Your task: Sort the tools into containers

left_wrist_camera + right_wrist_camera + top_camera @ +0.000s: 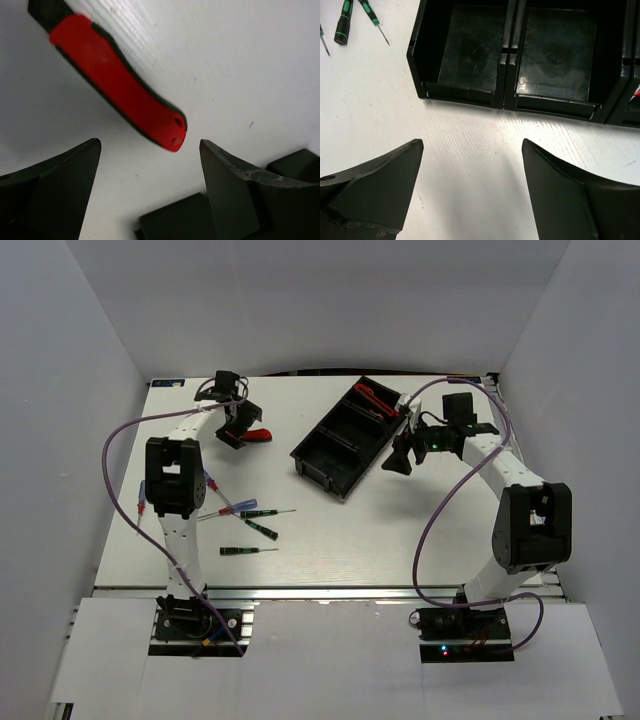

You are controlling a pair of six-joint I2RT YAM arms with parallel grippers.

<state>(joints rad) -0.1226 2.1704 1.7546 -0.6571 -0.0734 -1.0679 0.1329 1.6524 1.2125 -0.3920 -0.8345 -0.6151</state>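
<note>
- The left tool [238, 426] hangs low over the far left part of the counter [400, 530], jaws spread wide and gripping nothing
- A red-and-black utility knife [125, 95] lies flat on the counter beneath it; the butt of its handle sits between the two fingers [60, 190], touching neither
- The right tool [400, 461] is likewise released and empty, just beside the long black tray [322, 476] and facing its long side
- The tray's far compartment carries a red-handled item [372, 396]
- Thin screwdrivers [237, 551] lie loose on the counter near the left arm, well apart from the tray
</note>
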